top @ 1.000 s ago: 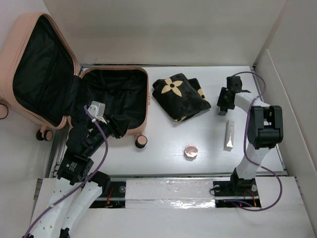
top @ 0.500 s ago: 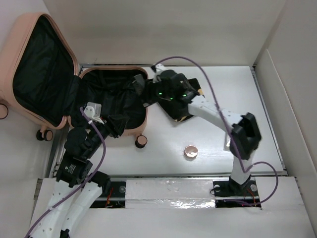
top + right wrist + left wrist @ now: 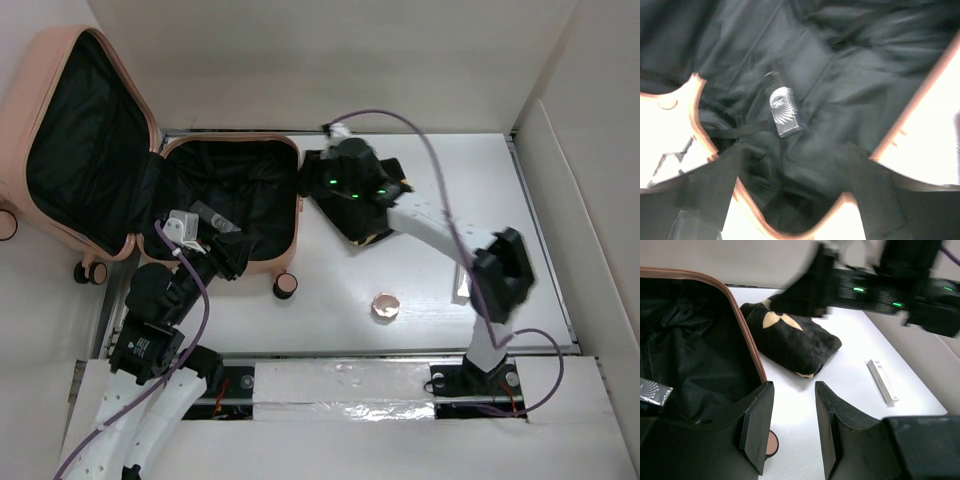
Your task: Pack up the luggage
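The peach-pink hard-shell luggage (image 3: 18, 120) lies open at ten o'clock on the white table (image 3: 330, 280), its lid propped up and a small silver foil packet (image 3: 784, 112) already on the black lining. The right gripper (image 3: 795, 155) swings fast by that tray's right rim, fingers spread and empty. The left gripper (image 3: 791, 390) sits at the tray's six o'clock rim, also spread and empty. Both arms crowd one tray, so I judge a collision possible, or a finger snagging the loose lining. The right arm also passes over the folded black plush blanket with a tan flower motif (image 3: 362, 230) and could drag it. The slim white carton (image 3: 882, 381) shows no readable print.
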You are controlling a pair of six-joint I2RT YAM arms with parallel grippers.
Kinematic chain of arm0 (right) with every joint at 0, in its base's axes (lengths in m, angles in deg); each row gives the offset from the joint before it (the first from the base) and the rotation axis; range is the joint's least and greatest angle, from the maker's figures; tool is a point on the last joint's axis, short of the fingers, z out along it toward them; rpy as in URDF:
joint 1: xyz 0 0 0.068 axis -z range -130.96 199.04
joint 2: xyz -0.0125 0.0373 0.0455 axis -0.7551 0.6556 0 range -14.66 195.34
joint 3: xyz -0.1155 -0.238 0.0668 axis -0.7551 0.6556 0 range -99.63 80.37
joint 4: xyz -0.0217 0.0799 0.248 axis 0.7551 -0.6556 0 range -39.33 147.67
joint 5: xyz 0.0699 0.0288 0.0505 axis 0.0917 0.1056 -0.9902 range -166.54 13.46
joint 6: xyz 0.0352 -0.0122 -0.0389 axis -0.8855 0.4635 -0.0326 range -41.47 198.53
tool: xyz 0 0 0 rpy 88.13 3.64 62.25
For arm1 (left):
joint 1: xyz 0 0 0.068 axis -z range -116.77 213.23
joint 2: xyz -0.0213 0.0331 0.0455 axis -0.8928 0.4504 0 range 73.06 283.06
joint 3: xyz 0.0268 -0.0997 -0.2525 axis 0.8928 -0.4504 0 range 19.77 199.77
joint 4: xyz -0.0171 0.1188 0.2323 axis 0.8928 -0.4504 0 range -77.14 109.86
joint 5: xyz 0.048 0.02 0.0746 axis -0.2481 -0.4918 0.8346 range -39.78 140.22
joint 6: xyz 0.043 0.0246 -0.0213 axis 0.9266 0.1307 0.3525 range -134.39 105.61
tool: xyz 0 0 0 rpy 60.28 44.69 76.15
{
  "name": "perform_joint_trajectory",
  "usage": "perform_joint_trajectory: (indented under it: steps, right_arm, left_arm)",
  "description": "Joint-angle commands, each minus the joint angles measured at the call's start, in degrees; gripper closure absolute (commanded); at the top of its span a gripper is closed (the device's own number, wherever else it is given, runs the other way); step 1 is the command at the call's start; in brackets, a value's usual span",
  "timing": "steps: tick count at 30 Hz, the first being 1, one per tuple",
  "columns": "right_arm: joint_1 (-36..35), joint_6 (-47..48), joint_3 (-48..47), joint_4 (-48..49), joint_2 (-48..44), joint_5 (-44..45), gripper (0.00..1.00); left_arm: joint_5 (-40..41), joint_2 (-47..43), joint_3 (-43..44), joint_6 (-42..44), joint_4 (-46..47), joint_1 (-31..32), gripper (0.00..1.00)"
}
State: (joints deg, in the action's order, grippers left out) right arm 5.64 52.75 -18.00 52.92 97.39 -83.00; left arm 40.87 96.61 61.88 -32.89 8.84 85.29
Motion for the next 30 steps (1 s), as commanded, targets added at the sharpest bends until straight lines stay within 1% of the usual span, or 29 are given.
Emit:
perform_joint_trajectory:
  steps: [1, 2, 3, 4, 5, 6, 7, 8, 9, 10, 11, 12, 13, 15, 16, 17, 21, 22, 24, 25, 26, 29, 30]
  right_arm:
    - [7.08, -2.68, 19.24, 9.75, -18.11, 5.91, 0.48]
    - [10.49, -3.48, 24.57, 9.85, -21.66, 9.50, 0.67]
    - [12.27, -4.27, 29.67, 8.63, -25.18, 17.10, 0.91]
    - [14.20, -6.37, 34.51, 7.23, -31.65, 20.57, 0.95]
    - [18.57, -7.52, 43.69, 4.95, -34.85, 23.31, 0.96]
    - [21.05, -8.57, 47.88, 2.93, -37.75, 27.07, 0.96]
    - [23.33, -10.24, 51.66, 1.86, -40.74, 28.24, 0.94]
    - [25.62, -11.04, 57.79, -0.67, -46.51, 29.13, 0.87]
    - [29.12, -11.74, 60.37, -1.74, -49.35, 31.05, 0.58]
    - [30.55, -12.36, 62.75, -2.18, -52.08, 31.94, 0.43]
    - [31.87, -12.28, 64.86, -2.62, -56.81, 32.21, 0.25]
    - [35.02, -12.36, 67.49, -3.32, -58.59, 32.30, 0.04]
    - [37.05, -13.32, 68.21, -4.29, -59.92, 31.25, 0.00]
    - [40.83, -12.11, 69.18, -5.70, -61.25, 26.00, 0.00]
    - [43.55, -12.62, 69.27, -6.66, -61.07, 24.67, 0.00]
    - [44.79, -12.11, 69.19, -7.45, -60.73, 23.17, 0.00]
    - [49.02, -7.98, 67.52, -8.43, -55.55, 16.49, 0.01]
    - [49.02, -6.23, 66.73, -8.60, -51.71, 14.48, 0.02]
    - [49.81, -5.25, 63.31, -10.70, -47.04, 12.97, 0.06]
    - [49.81, -3.77, 61.82, -11.50, -42.14, 11.31, 0.08]
    - [49.03, -3.23, 59.89, -12.11, -40.00, 11.03, 0.09]
    - [49.02, -2.52, 58.56, -11.86, -33.42, 9.54, 0.10]
    - [49.02, -2.52, 57.33, -12.03, -32.08, 9.45, 0.15]
  left_arm:
    - [-0.06, -1.31, -0.18, -0.13, 1.44, 0.17, 0.64]
    - [-0.06, -1.66, -0.18, -0.13, 1.45, 0.17, 0.64]
    - [0.03, -1.84, -0.10, -0.13, 1.36, 0.69, 0.64]
    - [0.03, -1.93, -0.10, -0.13, 1.36, 0.70, 0.64]
    - [-0.23, -2.19, -0.10, -0.13, 1.45, 1.31, 0.65]
    - [-0.41, -2.45, -0.18, -0.22, 1.45, 1.84, 0.64]
    - [-0.32, -2.63, -0.18, -0.22, 1.53, 1.84, 0.64]
    - [-0.06, -2.81, -0.10, -0.22, 1.53, 2.54, 0.64]
    - [0.03, -2.81, -0.01, -0.13, 1.53, 2.54, 0.64]
    - [0.20, -2.63, -0.01, -0.13, 1.45, 3.24, 0.64]
    - [0.03, -2.89, -0.01, -0.13, 1.53, 3.94, 0.64]
    - [0.03, -2.98, -0.09, -0.04, 1.53, 3.95, 0.64]
    - [0.11, -3.25, -0.01, -0.04, 1.53, 4.65, 0.64]
    - [1.17, -3.69, 0.25, 0.04, 1.36, 5.36, 0.64]
    - [1.52, -3.95, 0.34, 0.22, 1.01, 5.88, 0.64]
    - [2.04, -4.73, 0.34, 0.13, 1.01, 5.88, 0.64]
    - [2.93, -6.58, 0.43, 0.05, 0.83, 6.41, 0.64]
    - [3.36, -6.94, 0.52, 0.13, 0.57, 6.93, 0.64]
    - [4.07, -7.90, 0.61, 0.22, 0.48, 6.94, 0.64]
    - [4.33, -8.25, 0.61, 0.22, 0.39, 6.94, 0.64]
    - [5.12, -8.87, 0.78, 0.22, 0.22, 7.46, 0.64]
    - [6.00, -10.53, 0.87, 0.22, 0.13, 7.47, 0.64]
    - [6.09, -10.98, 0.87, 0.22, 0.22, 8.08, 0.64]
